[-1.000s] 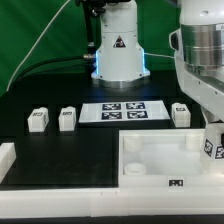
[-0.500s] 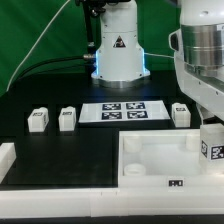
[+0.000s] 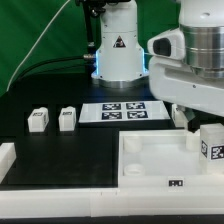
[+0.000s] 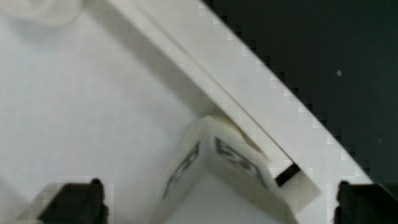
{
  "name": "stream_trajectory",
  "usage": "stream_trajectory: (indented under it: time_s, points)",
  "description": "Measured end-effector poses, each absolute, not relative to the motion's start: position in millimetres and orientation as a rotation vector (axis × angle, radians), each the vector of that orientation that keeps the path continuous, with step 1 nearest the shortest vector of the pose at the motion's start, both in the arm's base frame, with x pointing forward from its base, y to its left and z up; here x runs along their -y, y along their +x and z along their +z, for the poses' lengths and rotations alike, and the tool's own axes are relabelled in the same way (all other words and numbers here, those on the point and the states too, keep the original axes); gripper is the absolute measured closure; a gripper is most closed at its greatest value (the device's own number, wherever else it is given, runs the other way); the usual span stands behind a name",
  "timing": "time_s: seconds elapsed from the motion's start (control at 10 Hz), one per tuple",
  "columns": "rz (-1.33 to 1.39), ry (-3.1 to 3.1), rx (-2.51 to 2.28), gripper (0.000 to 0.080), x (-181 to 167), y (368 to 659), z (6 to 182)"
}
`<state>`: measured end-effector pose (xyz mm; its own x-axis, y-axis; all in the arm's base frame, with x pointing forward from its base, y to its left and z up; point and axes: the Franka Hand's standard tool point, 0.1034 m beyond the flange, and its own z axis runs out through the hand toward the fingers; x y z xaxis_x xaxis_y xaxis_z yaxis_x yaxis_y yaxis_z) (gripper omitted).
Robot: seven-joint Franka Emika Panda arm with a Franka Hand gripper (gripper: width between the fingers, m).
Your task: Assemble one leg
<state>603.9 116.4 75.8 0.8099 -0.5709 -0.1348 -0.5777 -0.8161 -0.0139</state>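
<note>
One leg (image 3: 211, 145), a small white post with a black-and-white tag, stands upright at the right corner of the large white panel (image 3: 150, 160). In the wrist view the same leg (image 4: 222, 160) lies against the panel's raised rim (image 4: 214, 70). My gripper (image 4: 217, 205) is open above it. Its dark fingertips (image 4: 71, 200) are spread wide on either side of the leg and do not touch it. Two more legs (image 3: 38, 120) (image 3: 68, 119) stand on the black table at the exterior view's left. The fourth leg (image 3: 180, 114) is mostly hidden behind the arm.
The marker board (image 3: 122, 112) lies flat at mid-table in front of the robot base (image 3: 118, 50). A white border strip (image 3: 60, 185) runs along the table's near edge. My bulky wrist (image 3: 195, 60) hangs over the panel's far right side.
My wrist has swung toward the exterior view's left and now covers more of the back right. The leg at the panel's right corner has stayed in place.
</note>
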Motion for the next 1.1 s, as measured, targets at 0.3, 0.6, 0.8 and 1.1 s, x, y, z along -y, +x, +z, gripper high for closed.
stream_trajectory:
  time_s: [0.3, 0.6, 0.8, 1.1]
  points:
    - [0.167, -3.065, -0.368, 0.0151, -113.4, 604.3, 75.6]
    - [0.165, -3.071, 0.115, 0.0151, -112.4, 603.3, 75.4]
    - [0.162, -3.068, 0.140, 0.0151, -112.4, 603.4, 75.2]
    - [0.162, -3.068, 0.140, 0.0356, -112.4, 603.4, 75.2]
